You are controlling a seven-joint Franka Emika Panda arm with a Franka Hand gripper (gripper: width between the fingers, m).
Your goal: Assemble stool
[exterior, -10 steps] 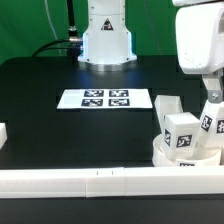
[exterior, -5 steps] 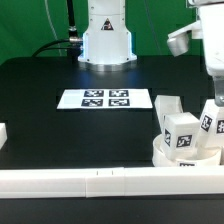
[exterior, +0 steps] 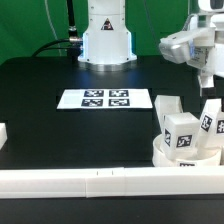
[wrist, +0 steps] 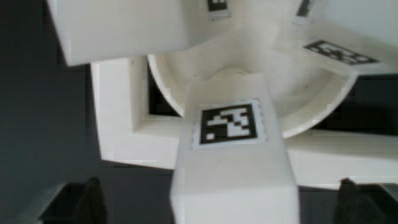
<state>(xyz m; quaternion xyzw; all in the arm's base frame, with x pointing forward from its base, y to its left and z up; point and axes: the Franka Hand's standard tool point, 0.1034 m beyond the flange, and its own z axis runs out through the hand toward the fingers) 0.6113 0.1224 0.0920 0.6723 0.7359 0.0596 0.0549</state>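
White stool (exterior: pixel 188 140) with tagged legs stands below the wide-open, empty hand (exterior: pixel 205 78).

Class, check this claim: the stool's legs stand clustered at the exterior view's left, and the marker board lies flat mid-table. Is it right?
One slip: the exterior view shows the legs clustered at its right, not its left. The marker board does lie flat mid-table.

A marker board (exterior: pixel 105 98) lies flat on the black desk (exterior: pixel 60 125). A white rail (exterior: pixel 90 181) runs along the desk's near edge.
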